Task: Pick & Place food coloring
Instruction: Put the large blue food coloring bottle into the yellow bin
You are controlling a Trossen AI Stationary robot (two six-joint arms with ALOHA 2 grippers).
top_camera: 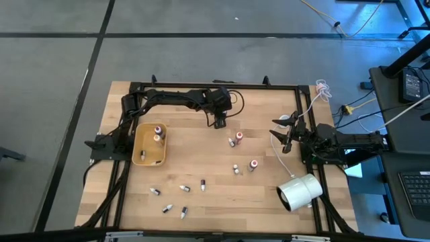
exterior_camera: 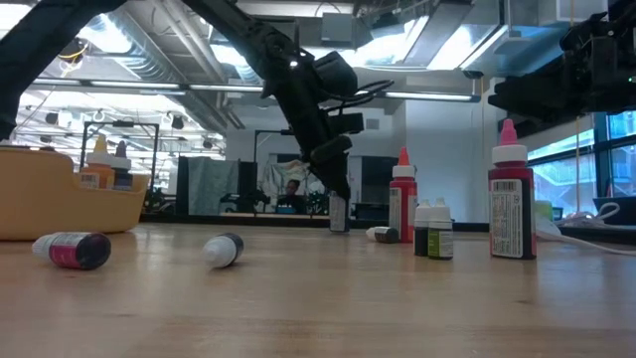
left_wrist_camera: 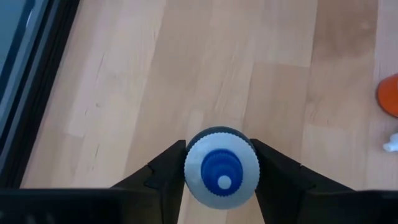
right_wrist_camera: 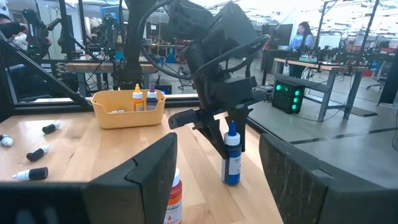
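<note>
My left gripper (top_camera: 220, 123) is at the far middle of the table, shut on a small blue food coloring bottle (left_wrist_camera: 222, 167) with a white cap and blue tip. The bottle also shows in the right wrist view (right_wrist_camera: 231, 163) and the low view (exterior_camera: 338, 212). More bottles stand right of it (top_camera: 239, 136) and at mid-table (top_camera: 252, 165). Others lie on their sides near the front (top_camera: 184, 188). A few stand in the tan tray (top_camera: 144, 160). My right gripper (top_camera: 285, 138) is open and empty at the right side, and its own view (right_wrist_camera: 217, 177) faces the left gripper. My left gripper pinches the blue bottle between its two fingers, one on each side just below the white cap (left_wrist_camera: 186, 163). The fingers (right_wrist_camera: 219, 140) come from above, pointing down. The bottle is upright with its base (right_wrist_camera: 231, 182) at the table top.
A large white cylinder (top_camera: 300, 191) lies at the near right. The tan tray stands at the left, against the black frame (top_camera: 127, 134). Bare wood lies between the left gripper and the tray. A white cable (top_camera: 277, 149) trails by the right gripper.
</note>
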